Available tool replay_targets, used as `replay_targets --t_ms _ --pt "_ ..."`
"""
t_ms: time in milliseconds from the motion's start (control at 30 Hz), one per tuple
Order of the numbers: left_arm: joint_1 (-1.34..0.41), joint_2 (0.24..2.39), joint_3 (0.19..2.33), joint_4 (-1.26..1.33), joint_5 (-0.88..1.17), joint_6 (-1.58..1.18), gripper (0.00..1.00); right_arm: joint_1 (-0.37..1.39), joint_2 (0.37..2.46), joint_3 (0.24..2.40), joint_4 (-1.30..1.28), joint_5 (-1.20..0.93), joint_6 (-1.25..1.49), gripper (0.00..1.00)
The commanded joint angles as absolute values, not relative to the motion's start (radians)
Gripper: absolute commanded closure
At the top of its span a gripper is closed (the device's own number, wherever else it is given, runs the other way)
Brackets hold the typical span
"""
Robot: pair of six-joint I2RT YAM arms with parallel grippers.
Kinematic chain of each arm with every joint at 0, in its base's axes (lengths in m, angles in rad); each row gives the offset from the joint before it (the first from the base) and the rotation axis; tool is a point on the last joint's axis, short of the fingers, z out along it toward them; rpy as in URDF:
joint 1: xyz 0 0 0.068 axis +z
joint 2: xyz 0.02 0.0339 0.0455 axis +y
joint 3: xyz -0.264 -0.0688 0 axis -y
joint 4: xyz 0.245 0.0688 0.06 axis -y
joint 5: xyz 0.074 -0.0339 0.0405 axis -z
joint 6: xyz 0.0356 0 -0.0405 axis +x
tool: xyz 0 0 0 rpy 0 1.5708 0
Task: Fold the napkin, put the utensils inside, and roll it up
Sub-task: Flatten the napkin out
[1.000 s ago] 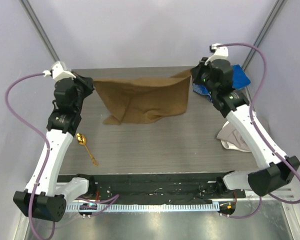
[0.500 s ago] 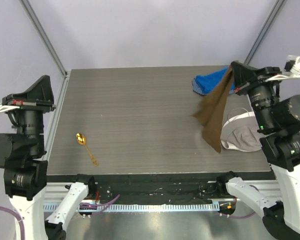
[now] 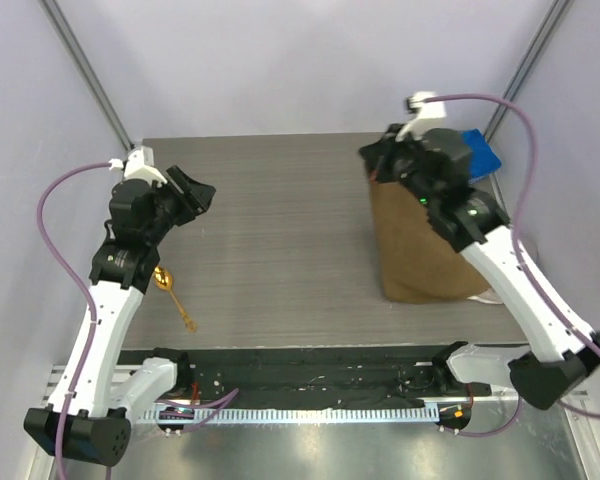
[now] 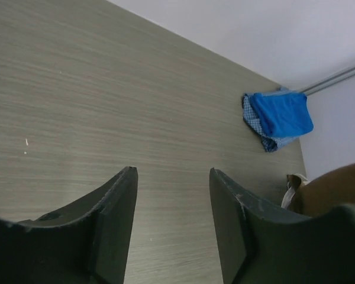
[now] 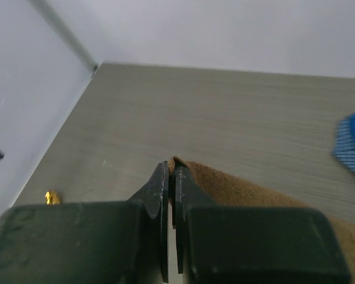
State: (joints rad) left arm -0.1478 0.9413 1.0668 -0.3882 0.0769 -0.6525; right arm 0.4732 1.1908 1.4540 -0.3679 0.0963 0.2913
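Pinched shut, the right pincer [image 3: 373, 167] holds the top corner of the napkin [image 3: 417, 245] up over the far right part of the table [image 3: 280, 250]. Its wrist view shows the tan hem caught tight between the two fingers [image 5: 161, 183]. From that corner the cloth hangs as a tall sheet, its left edge falling nearly straight and its lower edge ending close to the table's near right edge; whether that lower edge rests on the wood cannot be told. The left pincer [image 3: 202, 192] is well apart from it over the far left of the table, jaws spread partway with only wood grain showing between them. The spoon [image 3: 170, 292] lies flat near the left edge, bowl toward the far side and handle slanting toward the near edge, just beside the left arm's wrist. Between the spoon and the hanging cloth runs a broad stretch of open wood across the middle of the table. A blue cloth [image 3: 482, 152] sits bunched at the far right corner behind the right arm, and a sliver of a beige-and-white item [image 4: 292, 188] peeks out beside the napkin.
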Motion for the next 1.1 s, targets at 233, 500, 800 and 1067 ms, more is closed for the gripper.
replay_targets --t_ms 233,500,800,1067 --pt "-0.143 0.920 1.115 -0.350 0.074 -0.592 0.35 0.802 1.396 1.712 -0.252 0.124 0.250 0.99" --pt "-0.144 0.974 0.988 -0.316 0.100 -0.615 0.27 0.723 1.304 1.545 -0.239 0.319 0.239 0.99" --pt "-0.158 1.091 0.761 -0.264 0.146 -0.663 0.23 0.396 1.354 1.133 -0.213 0.216 0.345 0.99" --pt "-0.247 1.135 0.632 -0.223 0.164 -0.693 0.27 0.318 1.420 1.035 -0.172 0.176 0.373 0.99"
